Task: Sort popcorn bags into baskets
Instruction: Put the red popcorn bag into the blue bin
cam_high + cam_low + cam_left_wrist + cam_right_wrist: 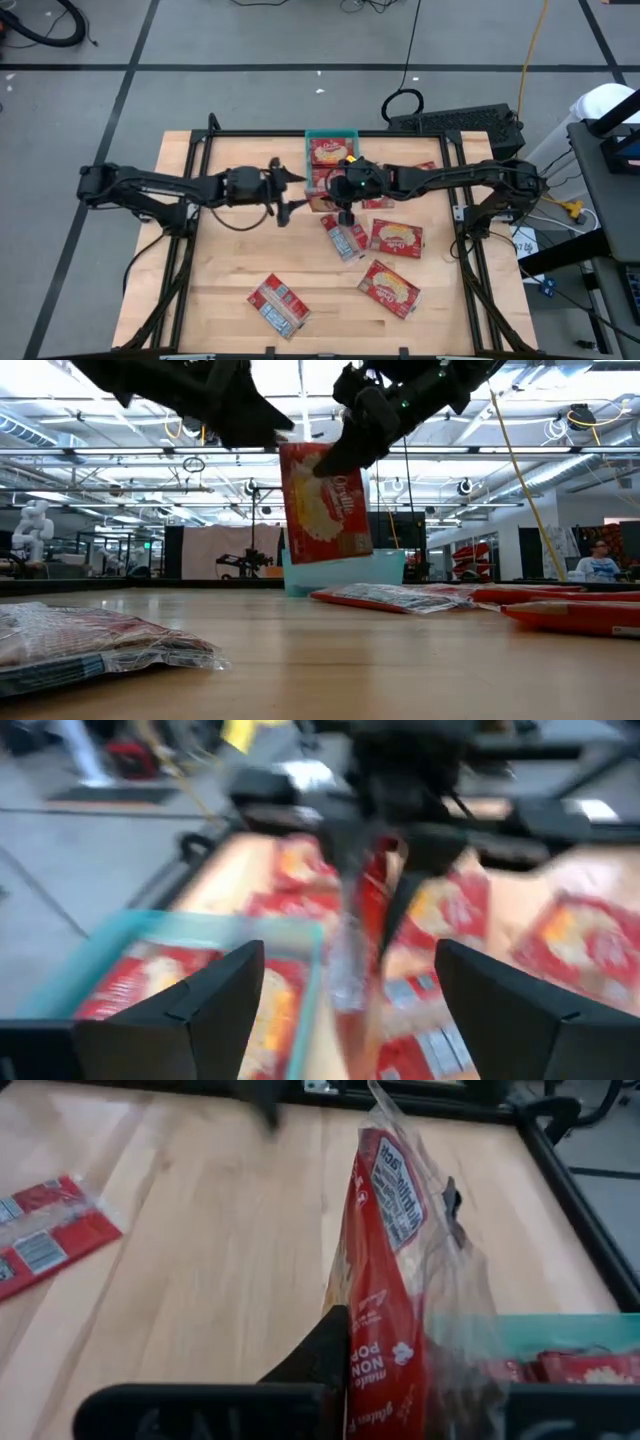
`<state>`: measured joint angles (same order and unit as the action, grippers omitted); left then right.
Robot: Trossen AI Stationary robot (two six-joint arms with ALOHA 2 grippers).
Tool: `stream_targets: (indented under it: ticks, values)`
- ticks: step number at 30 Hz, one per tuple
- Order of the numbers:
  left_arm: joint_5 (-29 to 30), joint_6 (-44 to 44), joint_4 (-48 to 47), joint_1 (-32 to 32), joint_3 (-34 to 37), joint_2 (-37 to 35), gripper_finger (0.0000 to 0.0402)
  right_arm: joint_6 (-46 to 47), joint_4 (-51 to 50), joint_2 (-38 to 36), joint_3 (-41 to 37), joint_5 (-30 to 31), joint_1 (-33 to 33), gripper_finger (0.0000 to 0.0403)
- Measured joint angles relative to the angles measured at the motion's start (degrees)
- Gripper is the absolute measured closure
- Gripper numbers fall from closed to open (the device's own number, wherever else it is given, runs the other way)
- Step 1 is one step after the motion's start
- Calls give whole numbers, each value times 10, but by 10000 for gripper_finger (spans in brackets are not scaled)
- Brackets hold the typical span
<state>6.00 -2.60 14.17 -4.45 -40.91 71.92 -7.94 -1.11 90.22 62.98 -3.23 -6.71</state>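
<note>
One popcorn bag hangs upright, pinched by the right hand just beside the teal basket. Left hand gapes wide, empty, just beside it. Carry the bag fully over the rim, lower flat onto the packets inside, then release.

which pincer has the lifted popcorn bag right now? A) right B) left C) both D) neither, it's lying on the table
A: the right pincer is shut on the popcorn bag, which hangs above the table, while the left pincer stands open beside it.
</note>
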Motion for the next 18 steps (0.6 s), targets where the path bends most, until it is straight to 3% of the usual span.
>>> stream_targets:
  ticks: [3,6,14,18]
  values:
    - [-41,-13,5,-6,-12,38,120,5,-1,7,0,0,1,381]
    - [-49,-28,5,-11,-24,65,165,12,1,6,0,0,1,380]
    - [-56,-72,8,-22,-36,83,377,13,0,3,0,3,1,370]
    - [-54,-69,5,-27,-36,59,388,35,8,-3,2,18,0,358]
